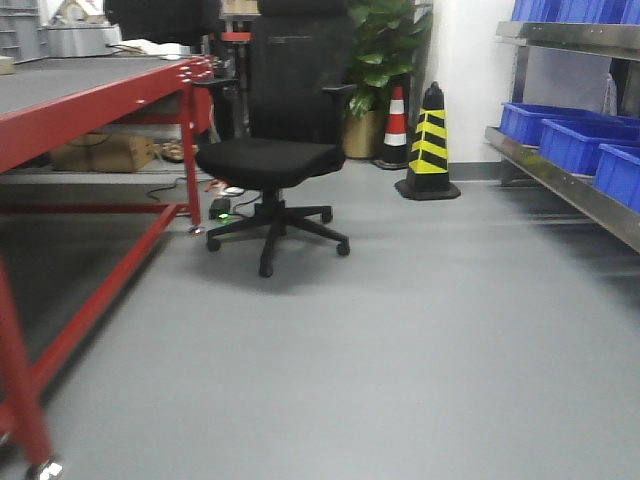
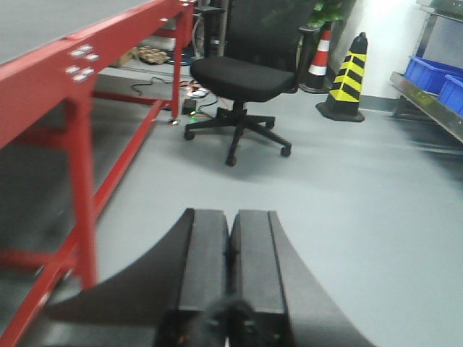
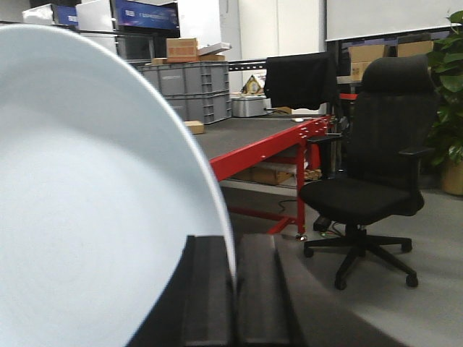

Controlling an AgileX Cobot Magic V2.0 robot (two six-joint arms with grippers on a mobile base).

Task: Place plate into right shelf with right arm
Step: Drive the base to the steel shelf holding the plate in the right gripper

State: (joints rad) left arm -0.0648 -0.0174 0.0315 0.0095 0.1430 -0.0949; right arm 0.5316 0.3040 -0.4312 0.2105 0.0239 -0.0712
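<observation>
right end effector (image 3: 233, 246) grips the plate (image 3: 87, 217); blue bins (image 1: 580, 140) line the right shelf (image 1: 560, 186).

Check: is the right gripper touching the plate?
Touching. The right wrist view shows the plate with its rim clamped in the right gripper, no gap visible.

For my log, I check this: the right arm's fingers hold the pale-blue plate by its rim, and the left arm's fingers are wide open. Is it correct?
Not quite. The left arm's fingers are shut together on nothing, as the left wrist view shows. The right arm's fingers do hold the pale-blue plate by its rim.
</observation>
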